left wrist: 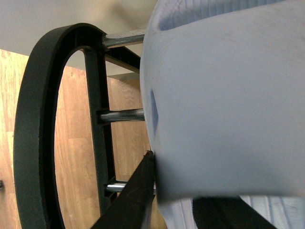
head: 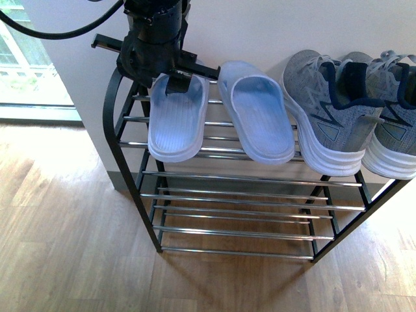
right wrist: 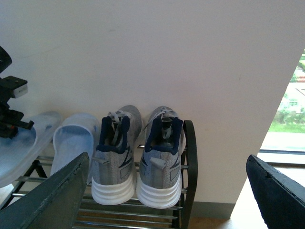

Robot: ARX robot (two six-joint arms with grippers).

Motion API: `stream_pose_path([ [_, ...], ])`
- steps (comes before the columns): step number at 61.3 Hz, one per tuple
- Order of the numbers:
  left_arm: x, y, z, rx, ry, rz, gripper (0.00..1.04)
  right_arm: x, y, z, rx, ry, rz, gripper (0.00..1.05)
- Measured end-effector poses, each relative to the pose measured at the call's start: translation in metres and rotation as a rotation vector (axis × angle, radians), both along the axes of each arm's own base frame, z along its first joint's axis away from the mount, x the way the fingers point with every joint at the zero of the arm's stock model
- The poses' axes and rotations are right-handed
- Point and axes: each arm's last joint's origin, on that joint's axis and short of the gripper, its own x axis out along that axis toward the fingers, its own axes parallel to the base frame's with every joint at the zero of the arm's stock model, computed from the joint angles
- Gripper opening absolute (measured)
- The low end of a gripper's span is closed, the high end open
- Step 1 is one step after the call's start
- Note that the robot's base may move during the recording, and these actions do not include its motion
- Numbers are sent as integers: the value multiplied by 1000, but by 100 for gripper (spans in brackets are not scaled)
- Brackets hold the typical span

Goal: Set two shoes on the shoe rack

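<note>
Left pincer (head: 174, 83) reaches down over the top tier of the shoe rack (head: 127, 170), its dark fingers parted around the strap of the left pale blue slide slipper (head: 175, 120); the left wrist view shows one finger pressed against the slipper's smooth band. Right pincer (right wrist: 169, 191) hangs well back from the rack, released — its two dark fingers spread wide at either edge of the right wrist view, holding nothing.

Both grey knit sneakers (head: 325, 110) already sit side by side at the right end of the top tier, touching each other, just beside the second slipper (head: 257, 110). Each lies with its long axis running across the chrome bars, from the wall toward the room — toes to the wall, heels and thick white soles overhanging the front bar, both tipped slightly forward.

Judged by looks, the sneakers are light and soft in the knit upper but stiff and springy in the sole. A grip on the padded navy heel collar, or across the sole's sides, should hold best; the laces and tongue would likely give and slip.
</note>
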Motion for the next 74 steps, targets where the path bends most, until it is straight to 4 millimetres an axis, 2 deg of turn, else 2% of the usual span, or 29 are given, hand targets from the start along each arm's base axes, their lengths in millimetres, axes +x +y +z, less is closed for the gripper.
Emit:
stream_pose_path([
  [4, -1, 0, 4, -22, 8, -9, 50, 0, 0, 0, 0, 0, 0, 96],
  [6, -4, 0, 10, -37, 8, -17, 58, 0, 0, 0, 0, 0, 0, 96],
  [10, -8, 1, 20, -64, 15, -20, 66, 0, 0, 0, 0, 0, 0, 96],
  [22, -26, 17, 78, -136, -79, 1, 96, 0, 0, 0, 0, 0, 0, 96],
  [29, -44, 47, 114, -115, -227, 78, 95, 0, 0, 0, 0, 0, 0, 96],
  [35, -67, 79, 133, -69, -387, 167, 95, 0, 0, 0, 0, 0, 0, 96],
  [43, -107, 118, 139, -226, -836, 118, 73, 0, 0, 0, 0, 0, 0, 96],
  [49, -139, 135, 126, -268, -998, 98, 57, 0, 0, 0, 0, 0, 0, 96],
  [58, -179, 154, 101, -270, -1017, 83, 31, 0, 0, 0, 0, 0, 0, 96],
  [68, -212, 172, 87, -260, -1013, 92, 3, 0, 0, 0, 0, 0, 0, 96],
  [74, -228, 178, 82, -260, -1011, 87, 1, 0, 0, 0, 0, 0, 0, 96],
])
